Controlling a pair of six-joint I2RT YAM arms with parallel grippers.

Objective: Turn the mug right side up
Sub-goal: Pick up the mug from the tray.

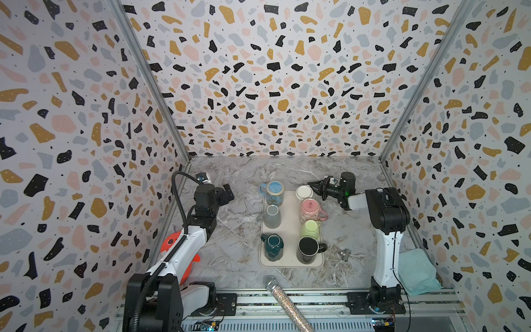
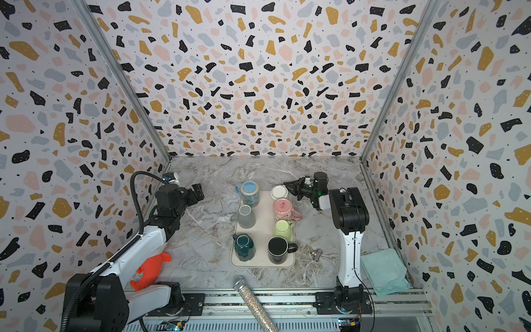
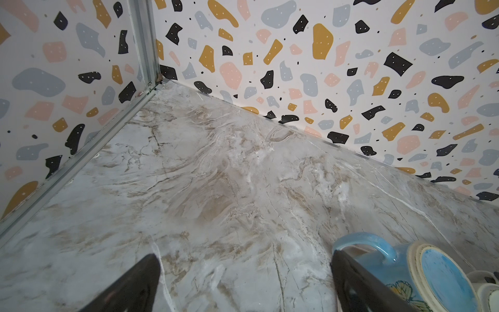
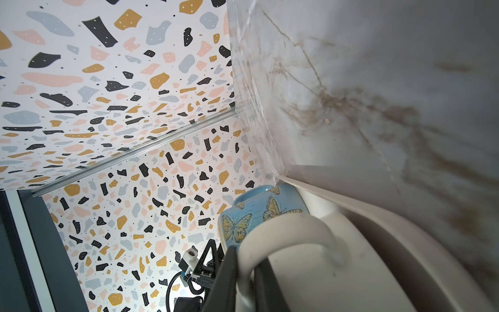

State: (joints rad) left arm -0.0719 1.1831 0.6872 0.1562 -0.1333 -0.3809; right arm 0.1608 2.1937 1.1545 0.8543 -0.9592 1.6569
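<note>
A white mug (image 1: 304, 192) (image 2: 279, 192) stands bottom up at the back right corner of the beige tray (image 1: 288, 230) in both top views. My right gripper (image 1: 312, 185) (image 2: 288, 185) reaches it from the right. In the right wrist view the gripper (image 4: 248, 262) is shut on the mug's curved white handle (image 4: 283, 229), one black finger (image 4: 226, 275) on each side. The left gripper (image 1: 228, 192) (image 3: 244, 256) hovers open over bare marble, left of a blue butterfly mug (image 1: 274, 192) (image 3: 432, 270), holding nothing.
Also upside down on the tray are a grey mug (image 1: 272, 216), pink mug (image 1: 310, 209), green mug (image 1: 311, 228), teal mug (image 1: 272, 246) and black mug (image 1: 308, 249). A glitter microphone (image 1: 287, 304), teal cloth (image 1: 416, 270) and orange toy (image 1: 172, 244) lie near the front.
</note>
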